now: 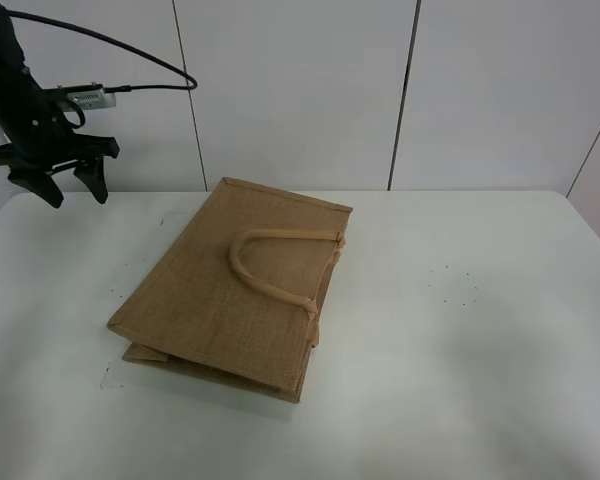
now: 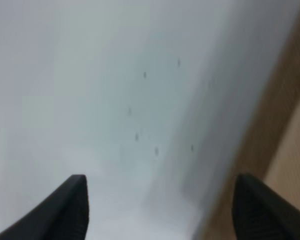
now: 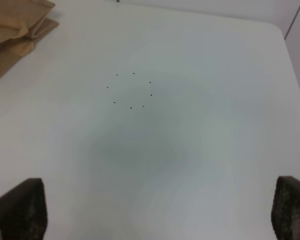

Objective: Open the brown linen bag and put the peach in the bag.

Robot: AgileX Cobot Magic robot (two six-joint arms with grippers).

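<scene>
The brown linen bag [image 1: 242, 286] lies flat and closed on the white table [image 1: 480, 340], its beige loop handle [image 1: 270, 262] on top. A corner of it shows in the right wrist view [image 3: 15, 30] and an edge in the left wrist view [image 2: 285, 150]. My left gripper [image 1: 68, 182] is open and empty, raised above the table's far left, apart from the bag; it shows in its own view [image 2: 160, 210] with jaws wide. My right gripper [image 3: 157, 215] is open and empty over bare table right of the bag; it is out of the exterior view. The peach is not in view.
Several small dark dots mark the table right of the bag [image 1: 450, 285] and show in the right wrist view [image 3: 132, 90]. A white panelled wall [image 1: 300, 90] stands behind the table. A black cable [image 1: 130, 55] runs off the left arm.
</scene>
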